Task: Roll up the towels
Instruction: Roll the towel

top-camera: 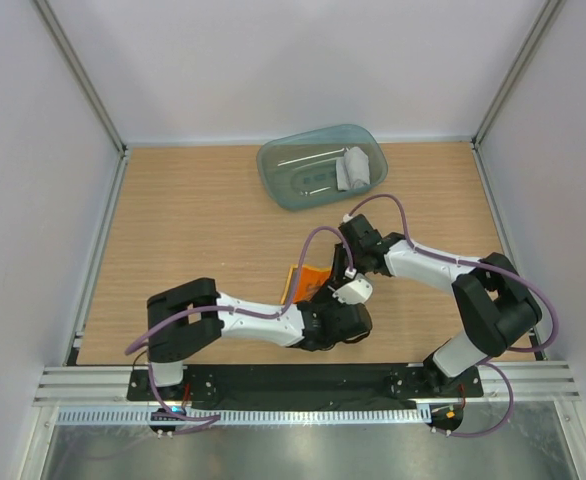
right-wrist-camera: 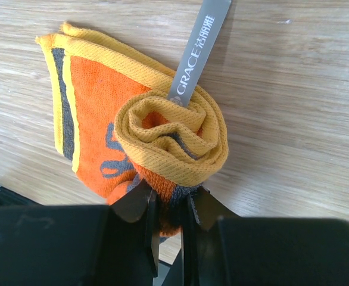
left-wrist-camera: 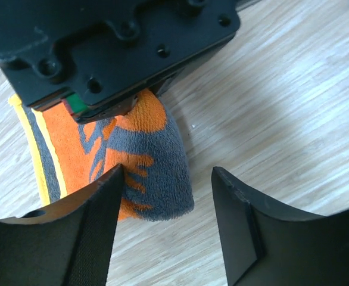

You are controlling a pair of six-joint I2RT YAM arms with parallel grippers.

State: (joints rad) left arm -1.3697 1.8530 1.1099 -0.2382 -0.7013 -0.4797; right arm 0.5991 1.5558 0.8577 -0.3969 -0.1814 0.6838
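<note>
Yellow-orange towel [right-wrist-camera: 162, 137] is lying half rolled on the table [top-camera: 193, 220] between both arms, the right gripper [right-wrist-camera: 168, 208] pinching its coiled end, the left gripper [left-wrist-camera: 168, 176] hanging with jaws spread over the roll; rolling is seemingly midway, needing the coil turned along the flat tail

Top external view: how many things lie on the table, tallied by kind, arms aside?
Towels: 2 (orange-printed towel, grey towel)
Trays: 1 (teal tray, holding the grey towel)
Total: 3
</note>
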